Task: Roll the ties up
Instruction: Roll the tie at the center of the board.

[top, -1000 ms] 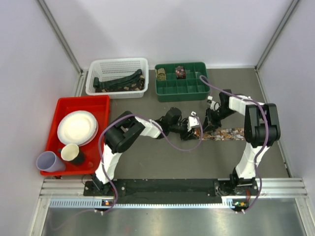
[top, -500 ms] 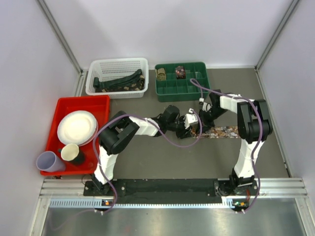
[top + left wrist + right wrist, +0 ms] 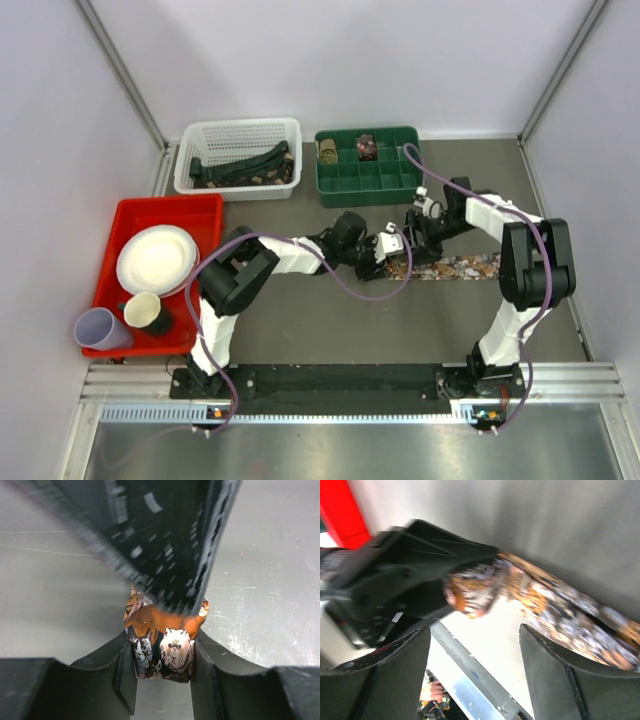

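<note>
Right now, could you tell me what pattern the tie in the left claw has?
The tie shows orange and white cats; clearest in the left wrist view.

Basket: white plastic mesh basket [image 3: 240,133], far left of the table.
Organizer: green compartment tray [image 3: 371,186], just right of the basket.
Tray: red plastic tray [image 3: 203,214], at the table's left edge.
Plate: round white plate [image 3: 157,259], in the red tray's far half.
Mug: dark cup [image 3: 146,312] with a pale inside, upright, near the plate.
Tumbler: lavender cup [image 3: 100,328], at the red tray's near-left corner.
Surface: grey-brown table [image 3: 300,335].

grey table [image 3: 330,320] bears red tray [image 3: 170,201], white basket [image 3: 240,124], green crate [image 3: 365,198], flat tie [image 3: 462,267]
</note>
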Robot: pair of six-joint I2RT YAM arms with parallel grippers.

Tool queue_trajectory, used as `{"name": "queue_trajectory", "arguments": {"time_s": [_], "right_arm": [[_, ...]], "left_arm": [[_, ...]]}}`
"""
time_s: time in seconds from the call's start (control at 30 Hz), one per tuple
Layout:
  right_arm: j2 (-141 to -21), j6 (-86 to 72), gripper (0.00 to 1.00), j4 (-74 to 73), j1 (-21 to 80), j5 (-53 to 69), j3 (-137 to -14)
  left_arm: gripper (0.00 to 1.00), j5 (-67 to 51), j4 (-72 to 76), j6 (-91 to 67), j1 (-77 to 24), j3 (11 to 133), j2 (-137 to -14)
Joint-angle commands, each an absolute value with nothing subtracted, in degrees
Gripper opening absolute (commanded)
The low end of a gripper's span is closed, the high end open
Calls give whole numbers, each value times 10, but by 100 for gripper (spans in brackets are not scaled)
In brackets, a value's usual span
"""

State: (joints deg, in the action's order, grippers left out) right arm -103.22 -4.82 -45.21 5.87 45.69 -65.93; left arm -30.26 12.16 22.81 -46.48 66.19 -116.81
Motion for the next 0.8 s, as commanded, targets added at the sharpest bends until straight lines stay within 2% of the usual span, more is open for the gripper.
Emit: {"name": "queue_trajectory", "arguments": {"time_s": [0.0, 0.37, 0.47, 0.5, 0.6, 0.63, 0.77], "right_arm": [[-1032, -61, 70, -404, 67, 547, -657], [-1098, -66, 50, -352, 95, 543, -650], [-1098, -71, 23, -348, 97, 537, -650], [-1094, -69, 0, -350, 97, 520, -651], [-1091, -60, 0, -366, 96, 478, -654], [-1092, -57, 0, -371, 96, 467, -657], [-1109, -54, 0, -388, 92, 385, -675]], "left_arm": [[17, -232, -42, 267, -454, 637, -1205], [18, -237, -40, 273, -454, 628, -1206], [18, -241, -41, 270, -454, 626, -1208], [19, -242, -40, 268, -453, 624, -1207], [25, -250, -33, 270, -453, 617, -1202], [37, -257, -33, 271, -452, 615, -1202], [55, -301, -4, 247, -436, 610, -1201]]}}
